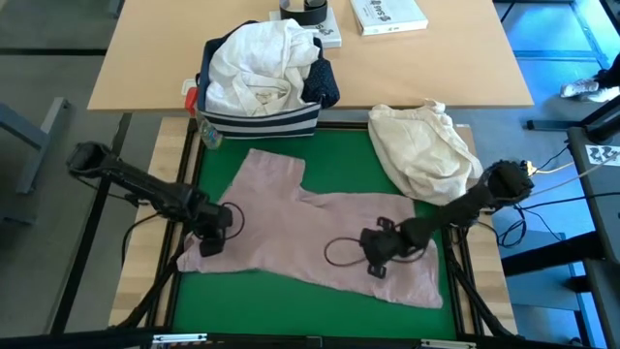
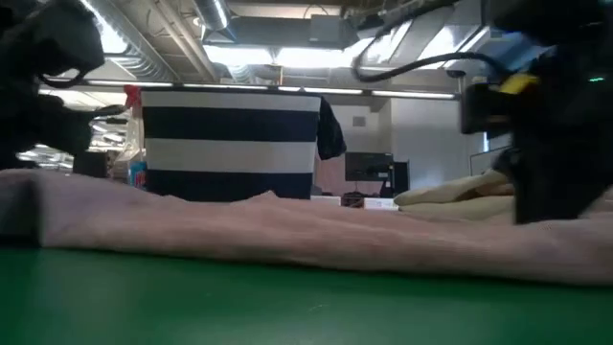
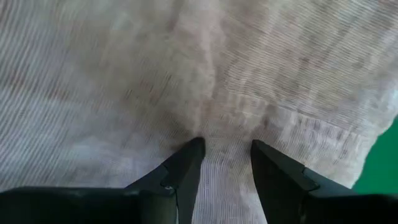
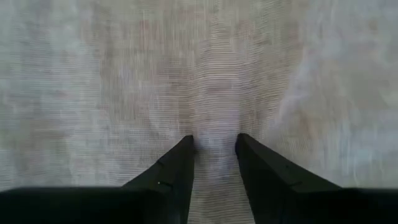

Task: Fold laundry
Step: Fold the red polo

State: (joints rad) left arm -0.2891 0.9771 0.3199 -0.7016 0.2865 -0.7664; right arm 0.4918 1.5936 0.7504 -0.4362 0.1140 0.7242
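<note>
A pale pink top (image 1: 320,233) lies spread flat on the green mat (image 1: 262,305), one sleeve pointing toward the far edge. My left gripper (image 1: 210,247) points down over the top's left end, close to a hemmed edge (image 3: 323,140), fingers apart (image 3: 227,146). My right gripper (image 1: 376,269) points down over the top's near right part, fingers also apart (image 4: 214,140), with pink cloth showing between them. A white shirt (image 1: 257,63) and a navy dotted shirt (image 1: 325,82) sit in the bin. The jeans are out of view. My left gripper comes at the pink top from above with its fingertips (image 3: 189,152) right at the cloth beside a soft crease; whether they touch it I cannot tell. My right gripper's fingertips (image 4: 183,146) stand the same way at a faint ridge of the cloth; touching or not, I cannot tell.
A navy bin with white stripes (image 1: 262,121) stands at the mat's far left edge. A cream cloth bundle (image 1: 421,145) lies on the mat's far right corner. On the wooden table behind are a book (image 1: 387,14) and a tape roll (image 1: 308,10). Bare mat shows along the near edge.
</note>
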